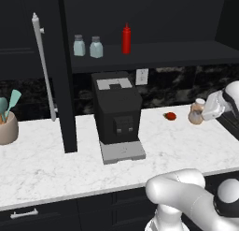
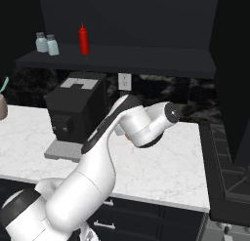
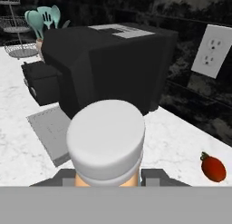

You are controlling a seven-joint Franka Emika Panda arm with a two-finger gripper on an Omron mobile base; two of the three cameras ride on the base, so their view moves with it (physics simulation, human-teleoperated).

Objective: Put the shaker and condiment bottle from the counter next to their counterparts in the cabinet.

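Gripper (image 1: 201, 114) closed on the condiment bottle (image 1: 197, 112), jaws clamped either side of the squat orange-tan body just under the pale cap (image 3: 105, 138). Bottle upright between the jaws, long axis vertical, base at or just above the counter (image 1: 56, 164); contact with the marble not resolvable. Both shakers (image 1: 87, 46) stand together on the cabinet (image 1: 154, 54) shelf. Target spot, beside the red squeeze bottle (image 1: 126, 39), lies well above and to the left of the jaws, beyond the coffee machine (image 1: 116, 114). Small red fruit (image 3: 213, 167) on the counter near the jaws, to their left. Judged next: lift, then carry up and leftward, keeping the bottle's axis vertical.
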